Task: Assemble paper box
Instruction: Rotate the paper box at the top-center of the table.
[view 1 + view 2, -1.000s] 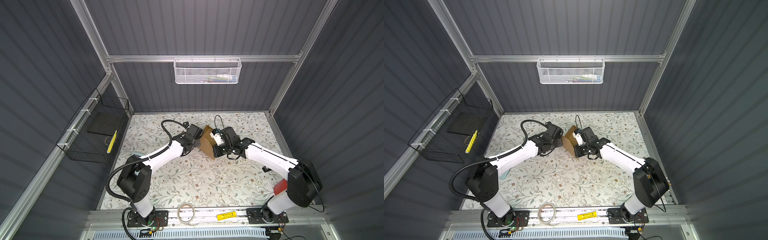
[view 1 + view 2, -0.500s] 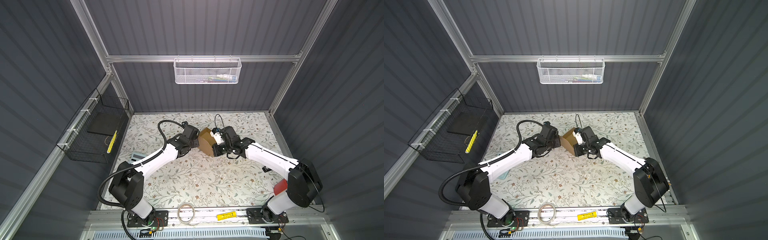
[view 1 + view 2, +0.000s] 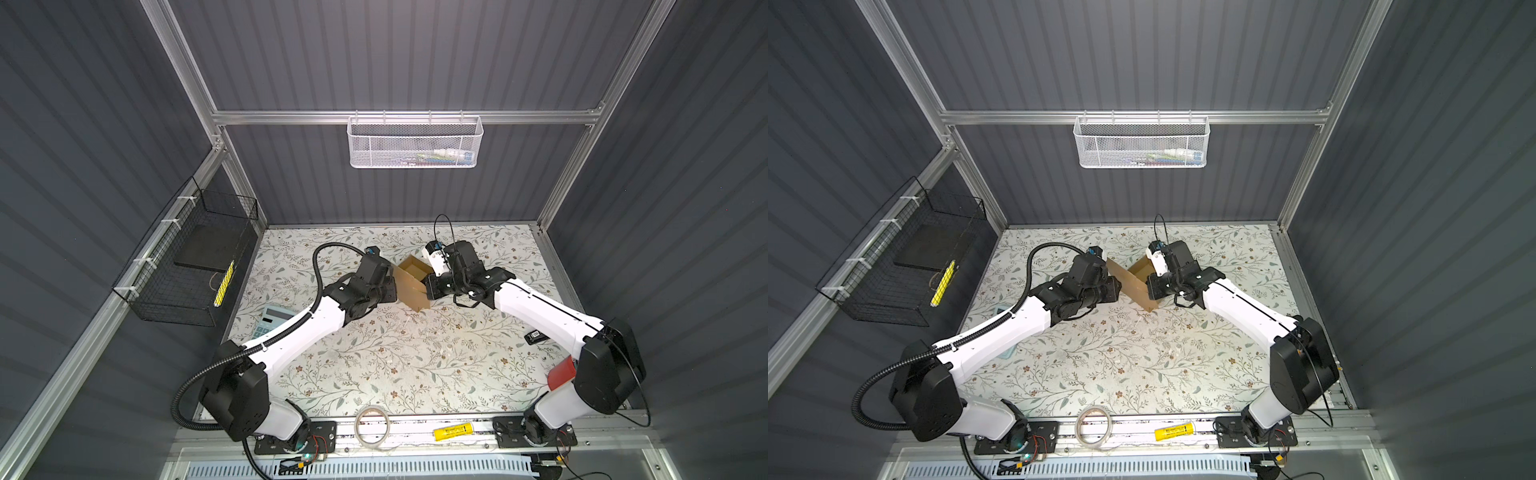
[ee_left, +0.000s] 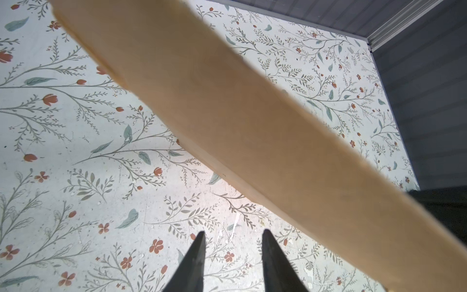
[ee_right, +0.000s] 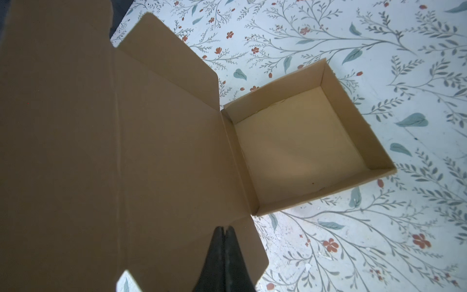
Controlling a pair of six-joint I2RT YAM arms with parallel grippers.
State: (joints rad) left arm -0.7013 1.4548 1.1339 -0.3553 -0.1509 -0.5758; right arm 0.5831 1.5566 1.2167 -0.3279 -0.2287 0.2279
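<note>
While I watched remotely, paper box (image 3: 411, 282) sat mid-rear on table (image 3: 395, 353), between both grippers, tray (image 5: 303, 151) formed, lid (image 5: 151, 139) raised. Left gripper (image 4: 233, 232) fingers spread, nothing between. Right gripper (image 5: 224, 228) fingers pressed together, tips at lid.

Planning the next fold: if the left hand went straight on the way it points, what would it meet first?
Most likely the paper box: its raised lid panel crosses ahead of the open left hand. Depth is unclear, so the tips might slip past its edge.
</note>
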